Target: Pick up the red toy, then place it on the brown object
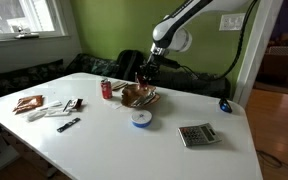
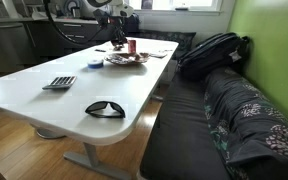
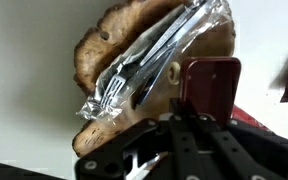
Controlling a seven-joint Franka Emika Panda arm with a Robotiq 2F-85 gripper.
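Note:
In the wrist view the dark-red boxy toy [image 3: 212,85] sits at my gripper's [image 3: 189,112] fingertips, and the black fingers are closed against it. Below and beyond it lies the brown, shallow, irregular object [image 3: 99,50], with a clear plastic pack of cutlery [image 3: 149,55] across it. In both exterior views my gripper [image 1: 144,76] [image 2: 117,41] hangs just over the brown object [image 1: 139,96] [image 2: 124,59] near the table's far side. The toy shows as a small red shape in the first of them.
An upright red soda can [image 1: 107,89] [image 2: 132,46] stands beside the brown object. A white-and-blue round disc [image 1: 141,118], a calculator [image 1: 197,134] [image 2: 59,83], packets [image 1: 29,103] and black sunglasses [image 2: 105,108] lie on the white table [image 1: 104,145]. A dark bag [image 2: 214,52] lies on the bench.

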